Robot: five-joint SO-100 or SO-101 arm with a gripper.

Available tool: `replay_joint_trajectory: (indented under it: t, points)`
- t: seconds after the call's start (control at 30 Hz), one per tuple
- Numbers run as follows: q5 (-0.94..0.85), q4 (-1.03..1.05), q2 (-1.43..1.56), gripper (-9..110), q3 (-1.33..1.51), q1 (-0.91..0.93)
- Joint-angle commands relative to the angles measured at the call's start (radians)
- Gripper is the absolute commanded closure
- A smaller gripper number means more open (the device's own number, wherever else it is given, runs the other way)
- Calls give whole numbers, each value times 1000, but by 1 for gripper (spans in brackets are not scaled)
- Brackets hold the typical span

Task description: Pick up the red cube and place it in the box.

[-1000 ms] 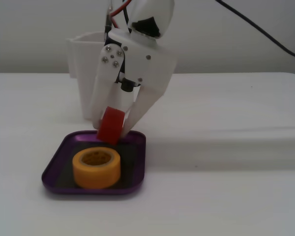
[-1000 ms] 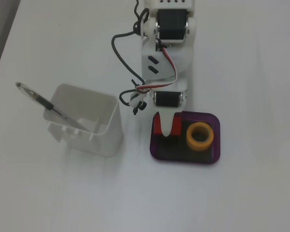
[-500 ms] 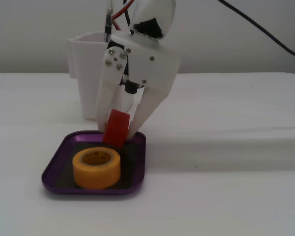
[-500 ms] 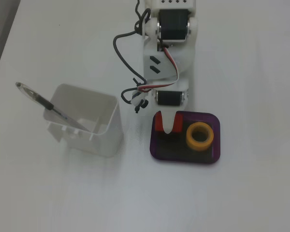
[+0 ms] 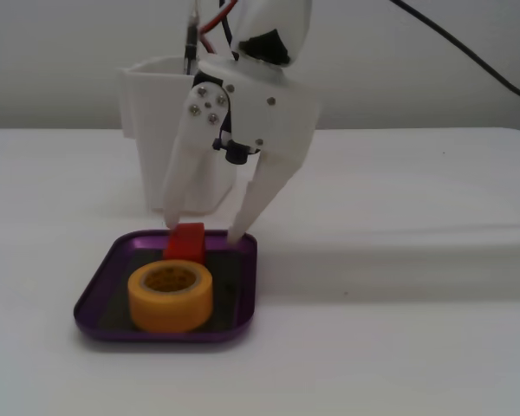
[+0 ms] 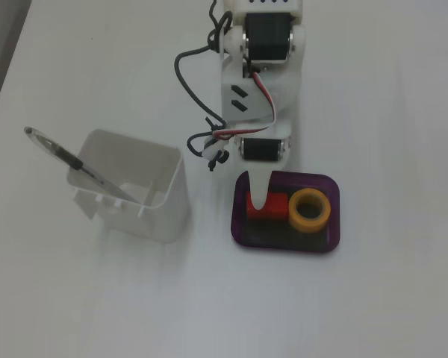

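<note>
Only from the side: gripper [image 5: 205,232] spread open above red cube [image 5: 184,242] in box [image 5: 100,290].

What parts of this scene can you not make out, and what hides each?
- Red cube: lower part hidden behind the tape roll in a fixed view.
- End effector: one finger covers part of the cube from above; the other cannot be made out.
- White cup: partly behind the arm.

Plain white tabletop [image 5: 399,347], setting unclear
</note>
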Motion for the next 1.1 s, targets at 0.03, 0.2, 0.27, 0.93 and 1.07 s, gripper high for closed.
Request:
replay_joint_trajectory:
  t: [0.03, 0.2, 0.27, 0.93, 1.07]
  points:
    - [9, 115, 81, 86, -149, -3]
    - [9, 270, 229, 86, -287, -6]
    - [9, 337, 313, 86, -327, -6]
    - [0, 456, 1351, 86, 548, 11]
    - [-2, 238, 1571, 86, 910, 12]
